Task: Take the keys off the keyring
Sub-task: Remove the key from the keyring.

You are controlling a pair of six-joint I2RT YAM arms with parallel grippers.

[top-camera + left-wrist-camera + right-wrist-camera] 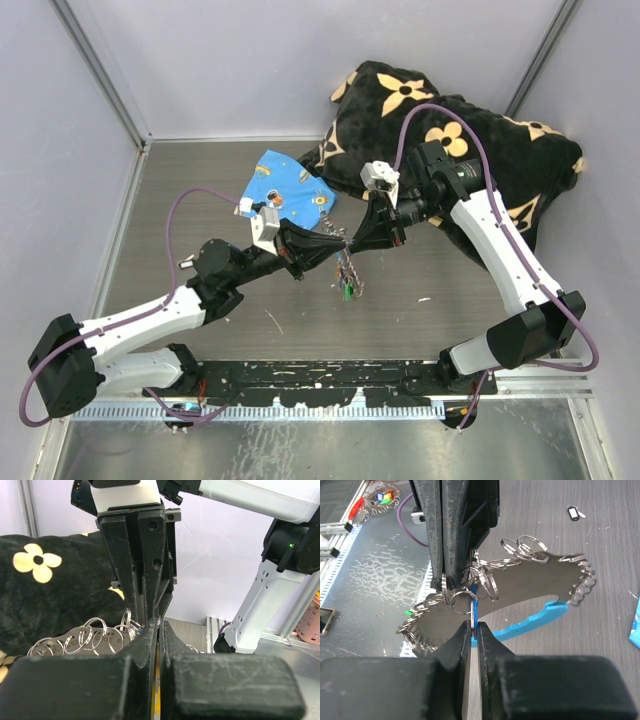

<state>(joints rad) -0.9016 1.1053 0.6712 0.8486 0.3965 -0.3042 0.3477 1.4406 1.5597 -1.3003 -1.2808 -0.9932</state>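
Table (200, 200): grey; action mid-frame.
Left gripper (336, 244): clamped on keyring (346, 262), centre.
Right gripper (353, 240): pinching a blue key on same keyring.
Keys (347, 290): dangling just below.
Risk: thin ring slips if pulls mismatch; bunch drops.

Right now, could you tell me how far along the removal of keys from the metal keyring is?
Little looks done: one small dark key-like tag lies loose on the grey table. In hand: the left gripper pinches the silvery, ring-laden keyring and the right gripper a blue key on it. Left: a green-headed key and others hang from it.
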